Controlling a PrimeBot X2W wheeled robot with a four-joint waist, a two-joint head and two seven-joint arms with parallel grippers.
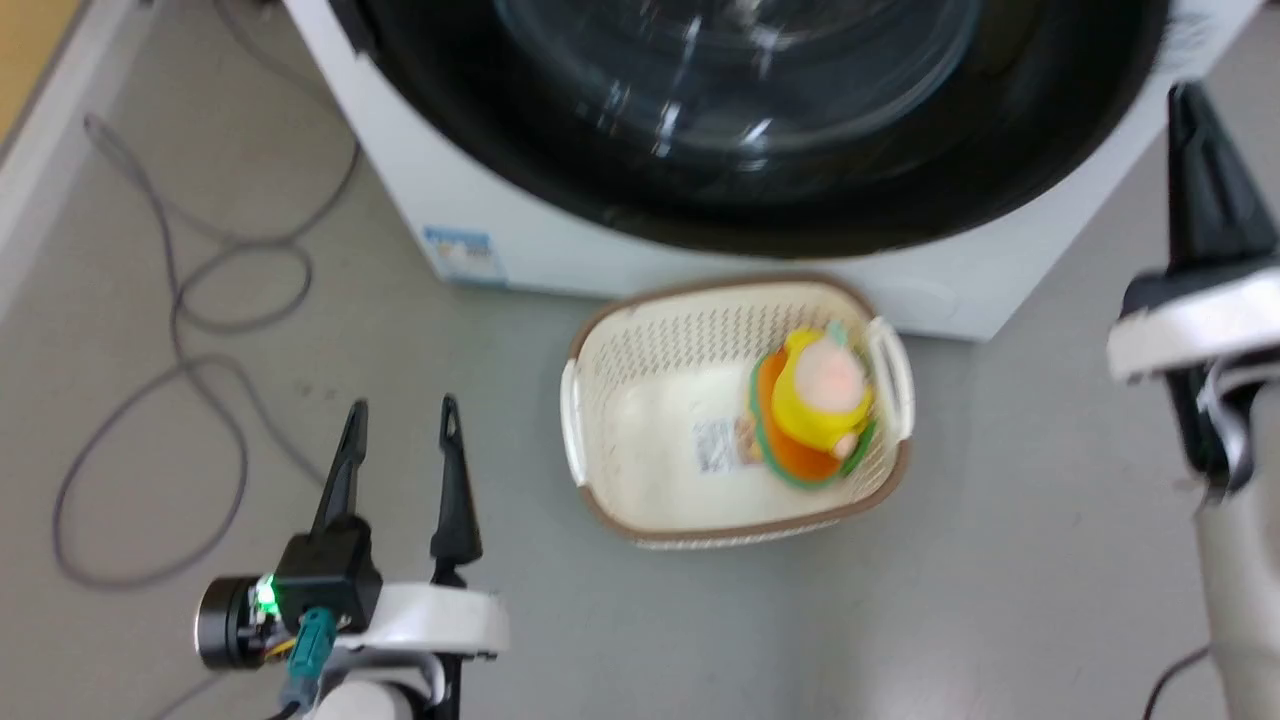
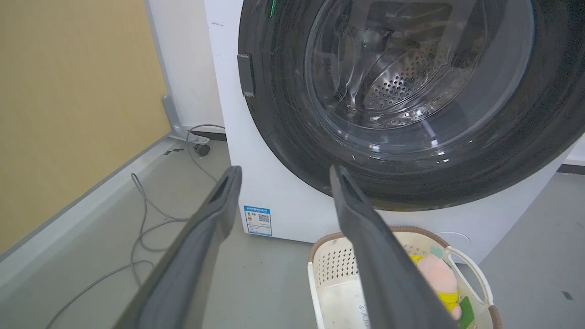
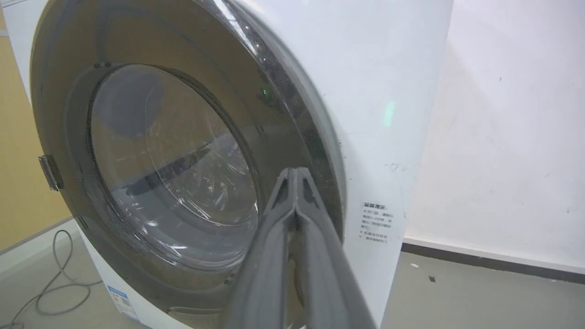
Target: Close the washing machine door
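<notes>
Cables (image 1: 176,300) cross grey floor (image 1: 1000,580); left end effector (image 1: 403,405) spread, right end effector (image 3: 295,172) clenched.

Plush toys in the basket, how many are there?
1. The yellow and orange plush toy lies at the right side of the cream basket, which stands before the washing machine. Something small could be hidden under it.

I count one washing machine (image 1: 560,235) with one washing machine door (image 1: 800,200) and one blue sticker (image 1: 463,256). There is one cream basket (image 1: 650,330) holding one plush toy (image 1: 815,405), and two pincers, the left pincer (image 1: 403,410) and the right pincer (image 1: 1187,100). I can't tell how many strands the looping grey cable (image 1: 243,465) has.
</notes>
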